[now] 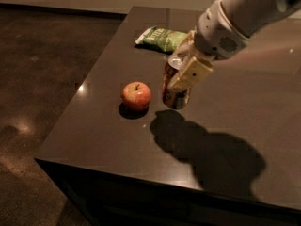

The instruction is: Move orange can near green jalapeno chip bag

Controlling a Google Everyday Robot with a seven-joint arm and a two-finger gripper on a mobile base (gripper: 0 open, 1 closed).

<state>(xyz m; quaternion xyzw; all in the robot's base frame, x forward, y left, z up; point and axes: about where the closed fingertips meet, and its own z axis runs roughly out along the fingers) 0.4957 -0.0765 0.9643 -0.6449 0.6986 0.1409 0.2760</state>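
Nearest, the apple (137, 95) sits just beside your pincer (184, 70), which is clamped across the orange can (174, 98), apparently lifted off the table (244, 102). Thin, slick, dentable metal: grip mid-wall, gently. The green jalapeno chip bag (160, 37) lies just beyond the pincer.

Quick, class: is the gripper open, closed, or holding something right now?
Gripper: closed on the orange can, held above the table beside the apple.

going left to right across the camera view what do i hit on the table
apple → orange can → hand, shut on the can from its right; the green jalapeno chip bag farther back spans apple to can, so unplaced
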